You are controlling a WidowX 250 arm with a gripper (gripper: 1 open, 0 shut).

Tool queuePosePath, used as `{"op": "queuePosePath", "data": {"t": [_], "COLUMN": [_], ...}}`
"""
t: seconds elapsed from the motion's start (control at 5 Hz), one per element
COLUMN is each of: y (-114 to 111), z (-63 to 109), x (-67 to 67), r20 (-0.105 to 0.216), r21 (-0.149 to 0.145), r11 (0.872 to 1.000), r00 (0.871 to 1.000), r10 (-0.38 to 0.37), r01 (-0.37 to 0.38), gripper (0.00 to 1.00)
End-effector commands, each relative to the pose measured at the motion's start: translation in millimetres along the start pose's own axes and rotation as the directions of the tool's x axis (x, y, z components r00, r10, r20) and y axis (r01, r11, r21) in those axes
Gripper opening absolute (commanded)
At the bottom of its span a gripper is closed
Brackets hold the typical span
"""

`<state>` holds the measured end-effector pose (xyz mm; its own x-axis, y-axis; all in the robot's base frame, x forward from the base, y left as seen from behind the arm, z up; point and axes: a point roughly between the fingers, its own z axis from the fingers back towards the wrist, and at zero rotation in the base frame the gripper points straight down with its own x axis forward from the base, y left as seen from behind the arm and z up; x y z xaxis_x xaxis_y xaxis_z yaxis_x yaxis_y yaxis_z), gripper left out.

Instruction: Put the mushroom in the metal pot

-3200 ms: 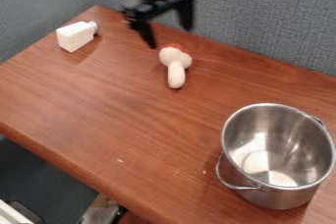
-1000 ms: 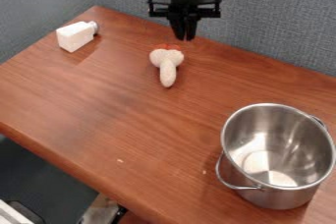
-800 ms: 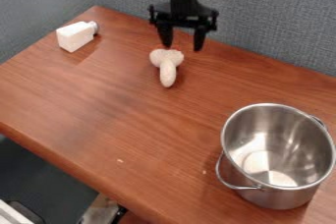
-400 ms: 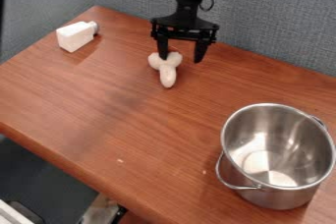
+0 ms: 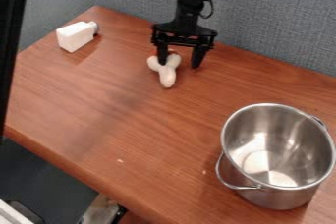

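White block (image 5: 77, 36) at table's far-left side; pot (image 5: 276, 156) right. Mushroom (image 5: 165, 69) below gripper's (image 5: 180, 59) spread fingers.

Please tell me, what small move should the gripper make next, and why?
Probably a small shift of the open gripper toward the mushroom, before closing. One finger already stands over the mushroom's cap end, while the other is beyond it, above bare table, so the mushroom seems off-centre.

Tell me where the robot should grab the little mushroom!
Probably by its slim pale stem: the mushroom lies flat, so the open gripper could come down from above, one finger on each long side of the stem.
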<state>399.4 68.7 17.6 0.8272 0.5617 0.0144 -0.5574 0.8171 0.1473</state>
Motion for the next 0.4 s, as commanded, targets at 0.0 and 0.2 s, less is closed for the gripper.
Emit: {"op": "queuePosePath", "data": {"t": [0.0, 0.2], "y": [12.2, 6.7], "z": [-3.5, 6.0], "x": [14.0, 24.3], "r20": [-0.028, -0.031], "r21": [0.007, 0.0], "r11": [0.999, 1.0], "r00": [0.999, 0.999], "r10": [0.045, 0.028], "r01": [-0.045, -0.028], "gripper": [0.0, 0.0]}}
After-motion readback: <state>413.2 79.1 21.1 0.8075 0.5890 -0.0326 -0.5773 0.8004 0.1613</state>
